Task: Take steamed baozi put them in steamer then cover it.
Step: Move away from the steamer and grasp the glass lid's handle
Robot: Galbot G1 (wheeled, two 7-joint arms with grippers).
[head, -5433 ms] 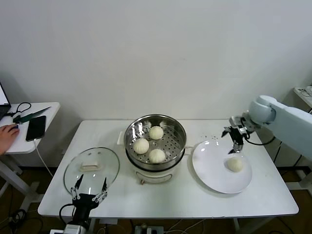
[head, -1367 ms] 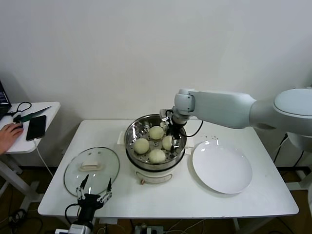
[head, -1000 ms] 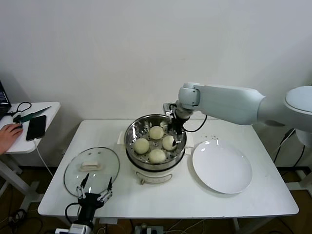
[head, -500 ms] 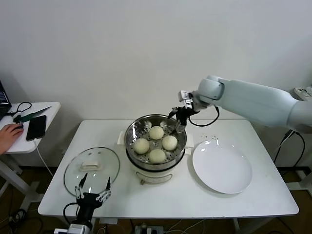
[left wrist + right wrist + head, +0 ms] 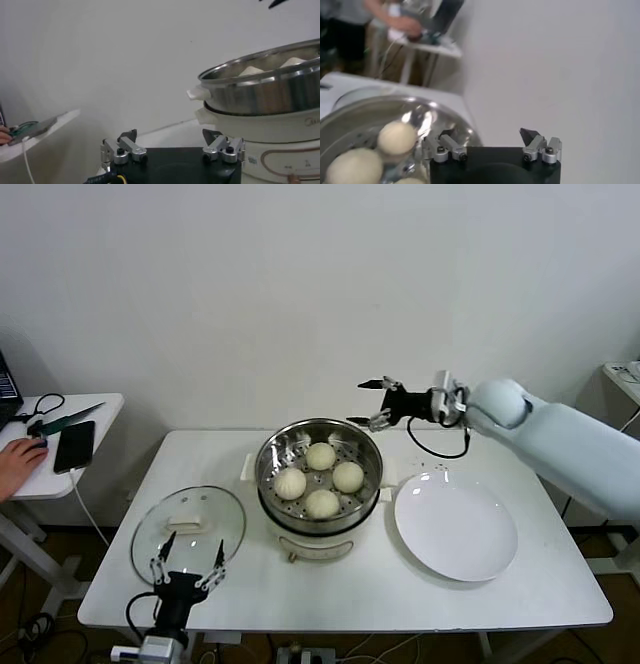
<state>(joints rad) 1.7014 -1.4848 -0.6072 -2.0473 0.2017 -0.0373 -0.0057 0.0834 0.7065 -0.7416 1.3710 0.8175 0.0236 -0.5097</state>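
Four baozi (image 5: pixel 321 478) sit in the steamer (image 5: pixel 319 479). The right claw (image 5: pixel 378 403) hovers behind it, open, seemingly empty; the left claw (image 5: pixel 185 568) waits open by the cover (image 5: pixel 188 527).

At frame centre the steamer (image 5: pixel 320 484) sits on the table (image 5: pixel 350 589), with four buns (image 5: pixel 321 478) inside it. The lid (image 5: pixel 188 529) lies at lower left, the plate (image 5: pixel 456 527) to the right. The right gripper (image 5: pixel 375 402) hangs just above the steamer's upper-right rim; the left gripper (image 5: pixel 186 566) sits at the bottom edge, below the lid.
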